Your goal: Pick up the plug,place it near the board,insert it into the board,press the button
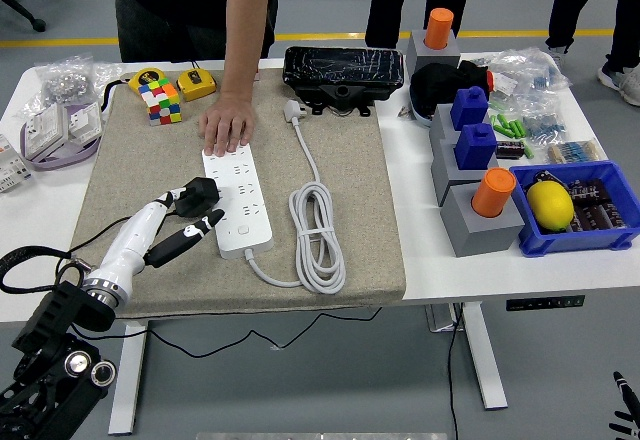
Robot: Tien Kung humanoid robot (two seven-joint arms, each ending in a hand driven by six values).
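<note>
Left hand (185,215) is clamped on the black plug (201,196), holding it just off the white board (238,201)'s left edge, probably lining up prongs, hard to tell. A person's hand (228,127) pins the board's far end so it won't slide

- we note the left hand (183,215) reaching in from the lower left, thumb and fingers closed on the plug (198,194).
- the right hand shows only fingertips (625,412), lower right corner.
</note>
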